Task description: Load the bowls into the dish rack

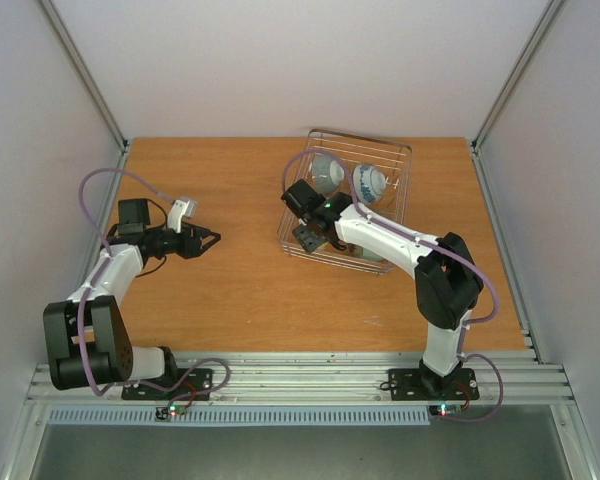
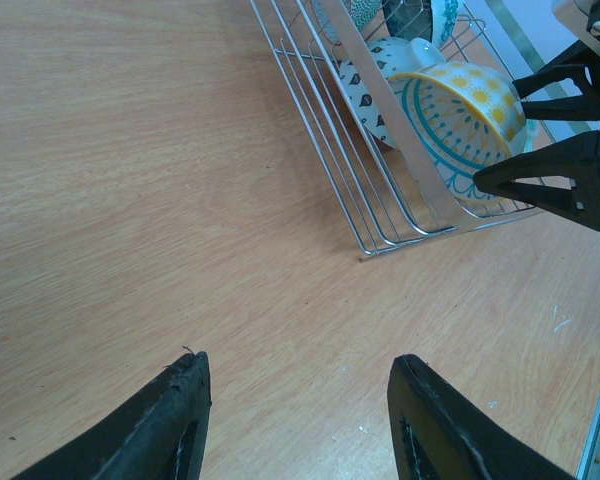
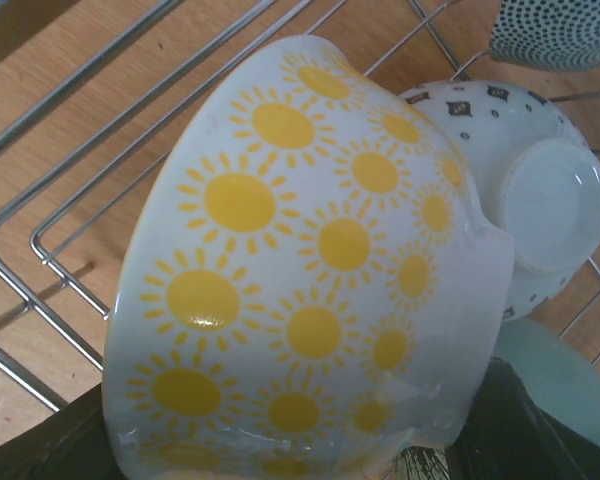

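**Inspector:** Right gripper [image 1: 308, 237], status?

**Assistant:** Jaws clamped on the yellow-sun bowl [image 3: 310, 280], a finger at each side. The bowl is tipped on edge inside the dish rack [image 1: 405, 185], at its near-left corner.

**Inspector:** Left gripper [image 1: 208, 240]?

**Assistant:** Jaws apart and empty, above bare bench [image 1: 230, 300], well apart from the rack.

**Inspector:** Other contents of the rack?

**Assistant:** A blue-and-white bowl [image 1: 370, 182] and a pale bowl [image 1: 327, 172] at the far end. A white bowl with dark motifs [image 3: 540, 200] lies just beside the held one. I cannot confirm contact.

**Inspector:** Handling assessment?

**Assistant:** I judge it to be glazed ceramic: rigid, moderately heavy, slick under the pads, and liable to chip against wire or a neighbour. The best hold is across the rim, one finger inside and one outside. It should be released low, once a wire bears it.
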You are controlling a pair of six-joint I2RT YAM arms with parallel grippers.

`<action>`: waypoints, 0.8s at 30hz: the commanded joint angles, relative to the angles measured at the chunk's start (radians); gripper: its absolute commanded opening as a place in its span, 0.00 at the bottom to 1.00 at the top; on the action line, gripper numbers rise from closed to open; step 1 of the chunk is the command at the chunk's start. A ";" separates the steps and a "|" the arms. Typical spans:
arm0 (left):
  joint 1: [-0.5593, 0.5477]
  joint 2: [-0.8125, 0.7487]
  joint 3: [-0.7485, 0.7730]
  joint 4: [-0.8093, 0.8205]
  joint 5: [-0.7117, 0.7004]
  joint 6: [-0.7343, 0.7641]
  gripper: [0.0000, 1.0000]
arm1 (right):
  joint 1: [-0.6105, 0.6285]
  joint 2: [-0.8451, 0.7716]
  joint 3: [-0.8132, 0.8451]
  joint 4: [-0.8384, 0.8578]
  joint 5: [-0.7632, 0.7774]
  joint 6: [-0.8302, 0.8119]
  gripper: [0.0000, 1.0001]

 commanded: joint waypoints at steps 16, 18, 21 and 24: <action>0.006 0.010 0.002 0.028 -0.007 0.014 0.49 | 0.016 0.193 0.145 -0.156 0.191 -0.029 0.19; 0.005 0.014 0.002 0.029 -0.007 0.016 0.49 | 0.018 0.200 0.144 -0.170 0.204 -0.029 0.21; 0.006 0.017 0.003 0.029 -0.007 0.017 0.49 | 0.018 0.205 0.142 -0.191 0.214 -0.025 0.23; 0.006 0.018 0.005 0.029 -0.009 0.017 0.49 | 0.019 0.212 0.141 -0.217 0.244 -0.014 0.25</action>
